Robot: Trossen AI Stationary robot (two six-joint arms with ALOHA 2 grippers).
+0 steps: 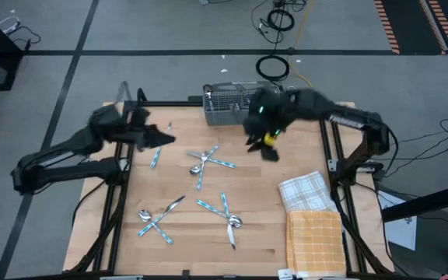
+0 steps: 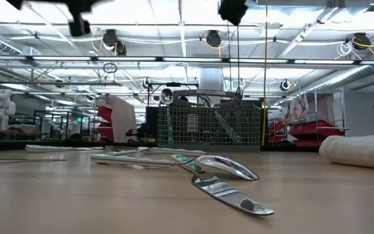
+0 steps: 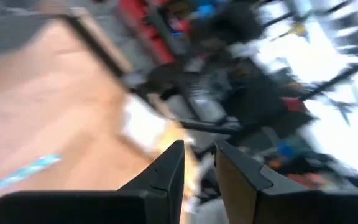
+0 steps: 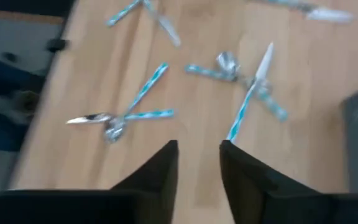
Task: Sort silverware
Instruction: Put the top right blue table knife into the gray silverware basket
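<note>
The silverware lies scattered on the wooden table (image 1: 208,249): crossed pieces at the middle (image 1: 204,162), the near left (image 1: 158,220) and the near middle (image 1: 225,215), and one alone (image 1: 155,158) at the left. All have blue patterned handles and lie flat. My left gripper (image 1: 167,138) hangs open above the table's far left, clear of everything, its fingers (image 3: 169,171) with nothing between them. My right gripper (image 1: 267,149) hangs open in front of the grey wire caddy (image 1: 228,105), slanting down, with the silverware (image 4: 129,113) well below it.
The wire caddy (image 2: 210,127) stands at the far edge. A white checked cloth (image 1: 306,190) and an orange cloth (image 1: 315,243) lie at the table's near right. A spoon and a knife (image 2: 229,169) lie close to the low camera. Black frame rails run along both table sides.
</note>
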